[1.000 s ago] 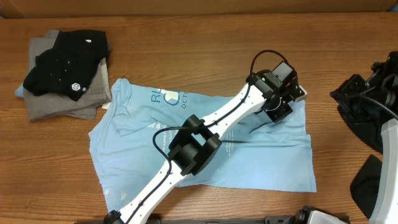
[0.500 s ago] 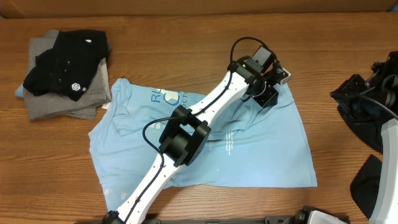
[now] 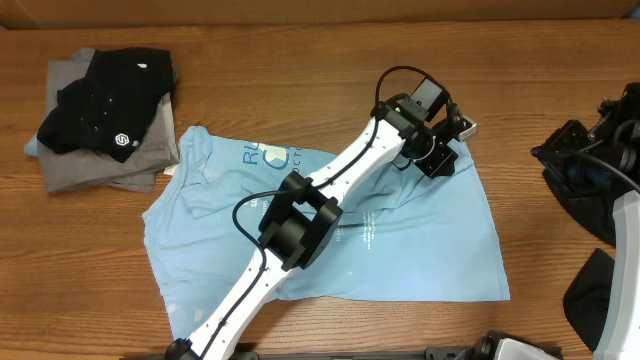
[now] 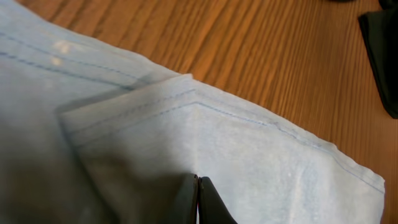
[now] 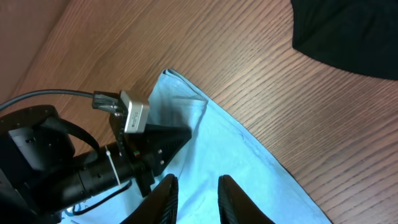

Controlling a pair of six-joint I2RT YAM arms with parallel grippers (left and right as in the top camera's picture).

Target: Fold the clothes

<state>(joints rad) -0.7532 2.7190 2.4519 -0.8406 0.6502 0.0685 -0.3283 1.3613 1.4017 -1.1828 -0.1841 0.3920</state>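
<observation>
The table (image 3: 300,90) is mid-brown wood with a clear grain. From overhead the grain runs from the left edge to the right edge, with darker streaks through it, and bare wood shows along the far edge, down the left edge and towards the near right corner. In the left wrist view the boards fill the upper part, their grain slanting. In the right wrist view the grain also slants, with a paler sheen to the right. Beyond the far edge lies a tan band (image 3: 300,8), plain and smooth, spanning the full width overhead.
</observation>
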